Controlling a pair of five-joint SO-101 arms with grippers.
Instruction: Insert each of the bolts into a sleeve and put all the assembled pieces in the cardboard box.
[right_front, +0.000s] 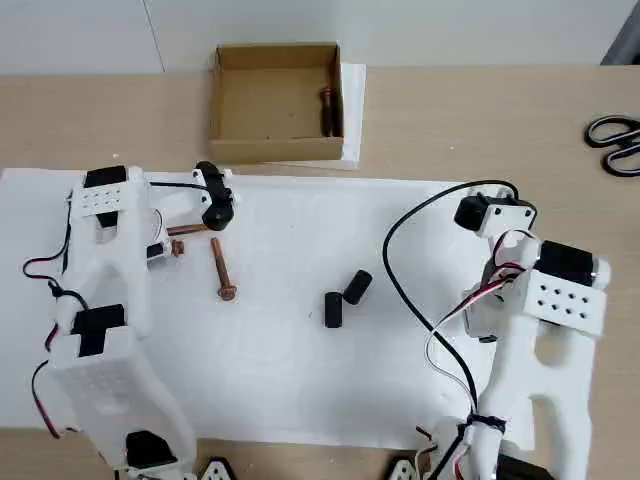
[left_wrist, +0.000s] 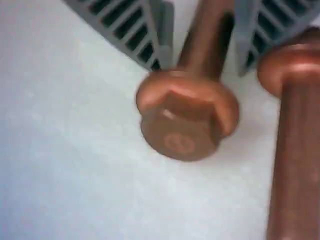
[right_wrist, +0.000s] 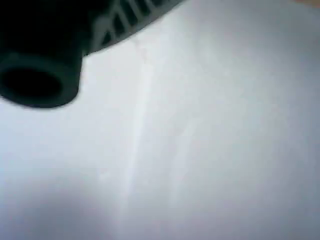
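My left gripper (left_wrist: 204, 47) is open around a copper bolt (left_wrist: 187, 117); its shaft runs between the grey fingers (left_wrist: 130, 25) and its hex head faces the camera, low over the white mat. A second bolt (left_wrist: 292, 140) lies right beside it, and a third bolt (right_front: 222, 268) lies loose on the mat. Two black sleeves (right_front: 357, 287) (right_front: 333, 309) lie mid-mat. My right gripper (right_wrist: 70, 40) is shut on a black sleeve (right_wrist: 40, 80), its open end sticking out above the mat. The cardboard box (right_front: 228, 105) holds one assembled piece (right_front: 327, 110) against its right wall.
A white mat (right_front: 300, 380) covers most of the wooden table. The box rests on a white foam sheet (right_front: 353, 120) at the back. Scissors (right_front: 615, 143) lie at the far right edge. A black cable (right_front: 400, 260) loops from the right arm over the mat.
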